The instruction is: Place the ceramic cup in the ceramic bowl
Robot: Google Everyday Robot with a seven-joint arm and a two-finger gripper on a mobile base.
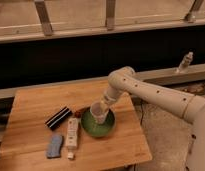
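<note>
The green ceramic bowl [97, 125] sits on the wooden table [36, 107], right of centre. The pale ceramic cup [98, 111] is tilted over the bowl's middle, its open mouth facing up and to the left. My gripper [103, 102] comes down from the right at the end of the white arm [146, 92] and is shut on the cup, holding it just above the bowl's inside. Whether the cup touches the bowl cannot be told.
A black rectangular box [58, 117] lies left of the bowl. A white remote-like bar [72, 135] lies at the bowl's left. A blue-grey object [55, 145] lies near the front left. The table's right edge is close to the bowl. A white bottle [184, 62] stands on the back ledge.
</note>
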